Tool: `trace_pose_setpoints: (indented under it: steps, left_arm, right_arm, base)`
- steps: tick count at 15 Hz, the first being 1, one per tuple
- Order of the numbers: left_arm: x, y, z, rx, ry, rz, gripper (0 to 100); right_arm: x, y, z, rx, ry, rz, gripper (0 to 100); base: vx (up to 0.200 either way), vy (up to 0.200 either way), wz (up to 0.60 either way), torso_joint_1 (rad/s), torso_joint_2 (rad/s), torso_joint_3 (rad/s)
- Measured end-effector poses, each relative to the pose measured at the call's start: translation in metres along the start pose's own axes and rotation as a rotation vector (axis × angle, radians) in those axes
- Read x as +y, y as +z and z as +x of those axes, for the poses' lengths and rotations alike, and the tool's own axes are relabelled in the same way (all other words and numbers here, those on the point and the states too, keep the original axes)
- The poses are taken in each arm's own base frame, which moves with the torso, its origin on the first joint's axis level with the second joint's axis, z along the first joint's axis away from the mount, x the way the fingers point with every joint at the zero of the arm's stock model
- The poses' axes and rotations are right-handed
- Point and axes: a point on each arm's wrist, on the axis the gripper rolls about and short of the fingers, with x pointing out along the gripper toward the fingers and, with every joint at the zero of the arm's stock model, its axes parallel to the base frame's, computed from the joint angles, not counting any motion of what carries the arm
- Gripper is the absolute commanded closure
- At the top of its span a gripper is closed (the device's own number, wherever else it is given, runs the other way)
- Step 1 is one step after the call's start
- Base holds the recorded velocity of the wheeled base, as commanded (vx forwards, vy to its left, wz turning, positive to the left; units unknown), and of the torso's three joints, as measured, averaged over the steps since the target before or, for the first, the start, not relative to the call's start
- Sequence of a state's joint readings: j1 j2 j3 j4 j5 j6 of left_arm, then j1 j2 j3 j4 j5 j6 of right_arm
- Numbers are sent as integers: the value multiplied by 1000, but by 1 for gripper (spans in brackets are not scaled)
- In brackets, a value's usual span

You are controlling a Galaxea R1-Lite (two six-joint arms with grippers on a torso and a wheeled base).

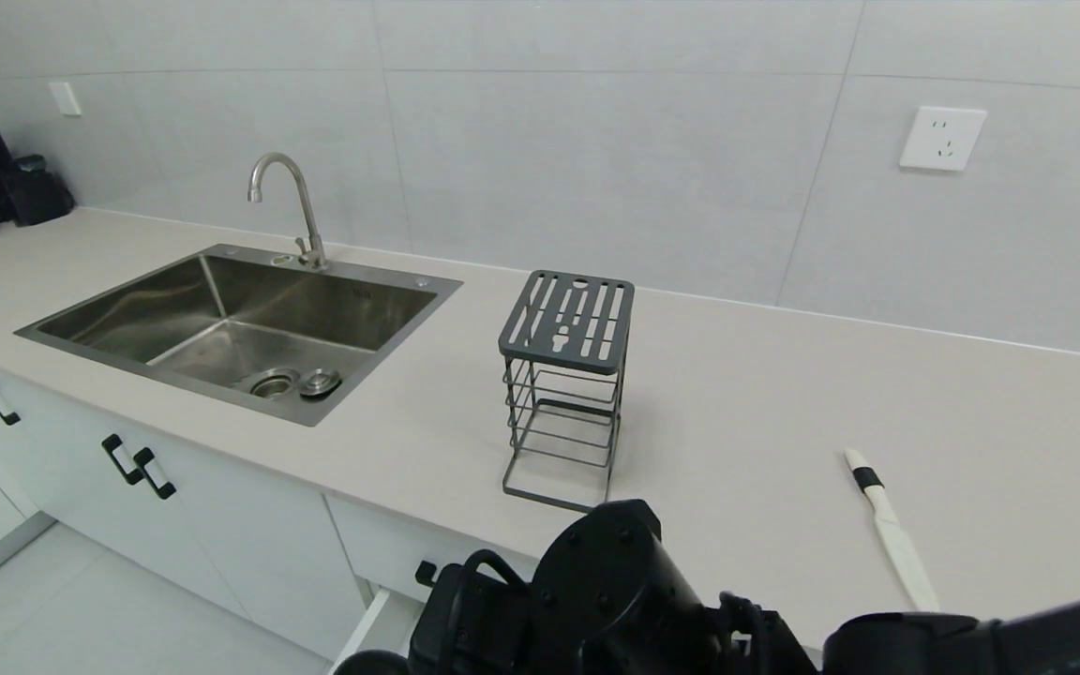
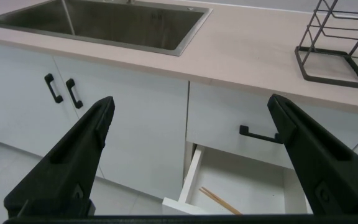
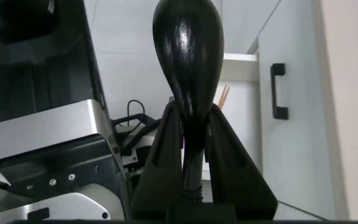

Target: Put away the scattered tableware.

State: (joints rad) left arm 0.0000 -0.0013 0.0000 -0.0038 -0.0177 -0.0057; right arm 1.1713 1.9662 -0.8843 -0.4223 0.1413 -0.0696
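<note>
My right gripper (image 3: 190, 121) is shut on the handle of a black spoon (image 3: 188, 43), whose glossy bowl sticks out beyond the fingers, in front of the white cabinets. My left gripper (image 2: 191, 106) hangs open with nothing between its fingers (image 2: 73, 155), facing an open white drawer (image 2: 247, 186) below the counter; a pair of wooden chopsticks (image 2: 219, 200) lies in it. A white knife (image 1: 889, 527) with a black band lies flat on the counter at the right. A dark wire rack (image 1: 566, 384) with a slotted top stands at the middle of the counter.
A steel sink (image 1: 240, 323) with a curved tap (image 1: 287, 202) is set into the beige counter (image 1: 765, 412) on the left. White cabinet doors with black handles (image 1: 137, 464) run below. A tiled wall with a socket (image 1: 941, 138) closes the back.
</note>
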Motion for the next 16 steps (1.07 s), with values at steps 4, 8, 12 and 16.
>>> trace_pose_setpoints:
  steps: [4, 8, 12, 16]
  left_arm:
    - [0, 0, 0, 2, 0, 0, 0]
    - [0, 0, 0, 2, 0, 0, 0]
    - [0, 0, 0, 2, 0, 0, 0]
    - [0, 0, 0, 1, 0, 0, 0]
  right_arm:
    - [3, 3, 10, -2, 13, 35, 100]
    - [1, 18, 24, -35, 13, 55, 100]
    - [-3, 28, 38, -61, 8, 62, 100]
    - [-10, 32, 50, -74, -3, 68, 100]
  base:
    - [0, 0, 0, -228, 451, 221]
    - [0, 0, 0, -222, 449, 211]
    - [0, 0, 0, -187, 367, 181]
    - [0, 0, 0, -171, 328, 160]
